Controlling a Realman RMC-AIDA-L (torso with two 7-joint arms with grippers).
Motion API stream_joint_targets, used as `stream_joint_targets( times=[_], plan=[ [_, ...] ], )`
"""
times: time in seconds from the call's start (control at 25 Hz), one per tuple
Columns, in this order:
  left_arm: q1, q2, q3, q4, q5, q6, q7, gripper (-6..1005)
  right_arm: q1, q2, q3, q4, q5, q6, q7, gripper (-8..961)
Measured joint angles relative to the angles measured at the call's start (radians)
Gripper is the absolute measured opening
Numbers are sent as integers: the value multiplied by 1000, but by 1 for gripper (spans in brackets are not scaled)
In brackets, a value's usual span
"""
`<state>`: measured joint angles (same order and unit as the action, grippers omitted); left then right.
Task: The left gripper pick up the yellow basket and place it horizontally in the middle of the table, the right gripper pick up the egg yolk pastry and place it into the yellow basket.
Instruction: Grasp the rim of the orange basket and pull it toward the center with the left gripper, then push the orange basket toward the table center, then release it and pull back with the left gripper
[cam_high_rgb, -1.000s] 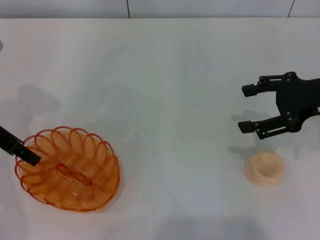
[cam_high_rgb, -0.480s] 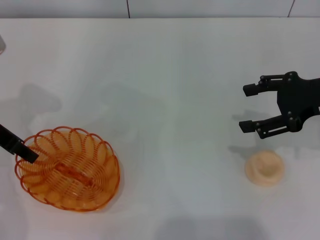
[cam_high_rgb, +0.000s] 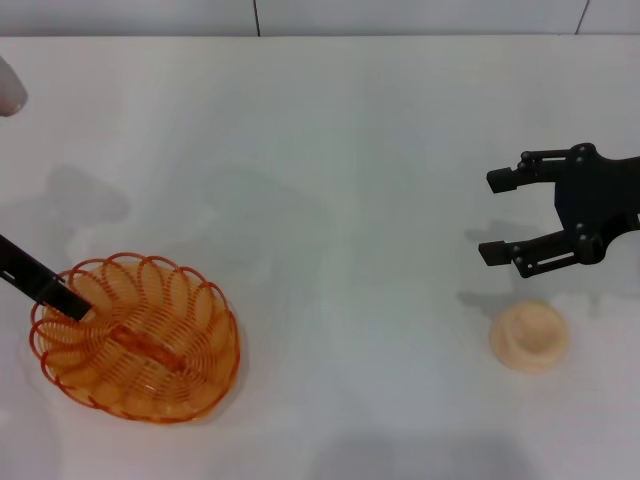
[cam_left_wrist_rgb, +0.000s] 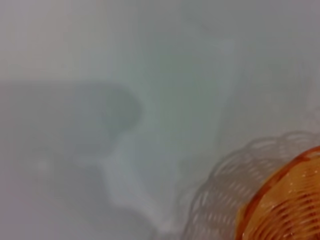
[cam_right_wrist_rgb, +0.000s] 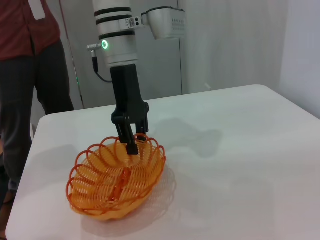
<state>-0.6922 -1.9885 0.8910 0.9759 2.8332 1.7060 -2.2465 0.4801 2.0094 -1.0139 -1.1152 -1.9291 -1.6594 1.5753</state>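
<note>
The yellow basket (cam_high_rgb: 135, 340) sits on the white table (cam_high_rgb: 330, 150) at the near left. In the head view one black finger of my left gripper (cam_high_rgb: 72, 303) reaches in from the left onto the basket's left rim. In the right wrist view the left gripper (cam_right_wrist_rgb: 131, 145) stands upright over the basket (cam_right_wrist_rgb: 117, 177), its fingers partly open across the far rim, and the basket tilts slightly. The left wrist view shows only a blurred piece of the basket (cam_left_wrist_rgb: 285, 200). My right gripper (cam_high_rgb: 500, 215) is open and empty, just behind the egg yolk pastry (cam_high_rgb: 529, 337) at the near right.
A person in a red top (cam_right_wrist_rgb: 30, 60) stands beyond the table's far left edge in the right wrist view. The left arm's pale cuff (cam_high_rgb: 8, 88) shows at the head view's left edge.
The left gripper's finger has shifted a little up and right along the basket's rim, and the arm's cuff has come into view at the upper left. The right gripper and pastry have not moved.
</note>
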Motion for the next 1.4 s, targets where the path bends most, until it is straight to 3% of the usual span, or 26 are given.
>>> stream_joint_targets(
  times=[0.12, 0.32, 1.12, 1.4],
  plan=[
    [1, -5, 14, 0, 0, -7, 0, 399, 0, 0, 0, 0, 0, 0, 0, 872],
    [6, -8, 37, 0, 0, -24, -3, 271, 0, 0, 0, 0, 0, 0, 0, 872],
    [-6, -9, 35, 17, -19, -20, 0, 145, 0, -2, 0, -4, 3, 1, 0, 873],
    [0, -12, 34, 81, -111, -8, -113, 113, 0, -1, 2, -3, 3, 1, 0, 872]
  ],
)
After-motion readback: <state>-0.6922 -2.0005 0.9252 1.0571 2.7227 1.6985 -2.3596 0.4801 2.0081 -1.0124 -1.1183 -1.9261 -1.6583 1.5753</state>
